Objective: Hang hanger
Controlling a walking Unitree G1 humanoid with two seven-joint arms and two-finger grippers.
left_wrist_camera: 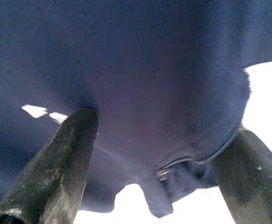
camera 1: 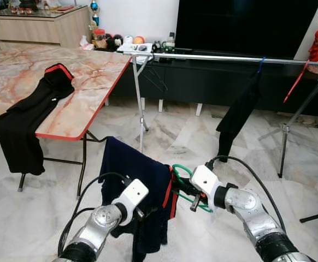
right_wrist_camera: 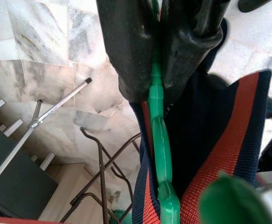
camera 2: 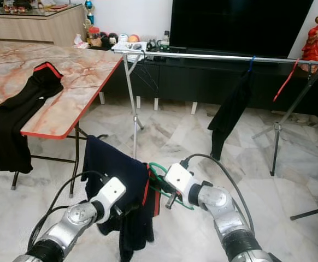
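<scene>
A navy garment with red trim (camera 1: 134, 169) hangs on a green hanger (camera 1: 182, 173) low in front of me, over the marble floor. My right gripper (camera 1: 183, 188) is shut on the green hanger (right_wrist_camera: 160, 140), its fingers (right_wrist_camera: 126, 56) pinching the plastic just beside the red-striped collar. My left gripper (camera 1: 142, 212) is pressed into the navy cloth (left_wrist_camera: 145, 84) from the left. Its fingers (left_wrist_camera: 70, 154) stand wide apart, with the fabric draped between them. The silver clothes rail (camera 1: 224, 57) runs across the room ahead, well above and beyond the hanger.
A black garment (camera 1: 240, 109) on a blue hanger and a red hanger (camera 1: 296, 82) hang on the rail's right part. The rack's left post (camera 1: 141, 98) stands ahead. A marble folding table (camera 1: 93, 71) on the left carries another black garment (camera 1: 30, 117). A dark TV cabinet (camera 1: 202, 82) lies behind.
</scene>
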